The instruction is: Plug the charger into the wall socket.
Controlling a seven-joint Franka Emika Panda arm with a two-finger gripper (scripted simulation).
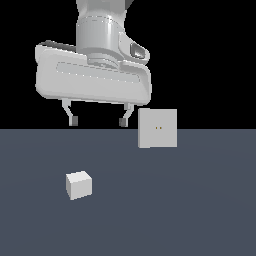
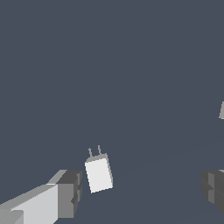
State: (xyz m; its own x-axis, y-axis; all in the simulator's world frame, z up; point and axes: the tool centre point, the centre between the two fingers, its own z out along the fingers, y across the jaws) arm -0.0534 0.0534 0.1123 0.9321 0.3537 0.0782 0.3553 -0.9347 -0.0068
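Observation:
The charger [image 1: 78, 184] is a small white cube lying on the dark grey floor toward the exterior view's left. In the wrist view the charger [image 2: 99, 173] shows two thin prongs sticking out of one end. The wall socket [image 1: 158, 128] is an upright white square plate with two tiny yellowish dots, standing farther back toward the exterior view's right. My gripper [image 1: 98, 121] hangs open above the floor, higher than the charger and beside the socket, holding nothing. Its grey fingertips [image 2: 69, 192] frame the wrist view, with the charger lying near one of them.
The dark grey floor [image 1: 190, 210] stretches flat around both objects. A small grey sliver of the socket [image 2: 222, 110] shows at the wrist view's edge. Behind the floor the background is black.

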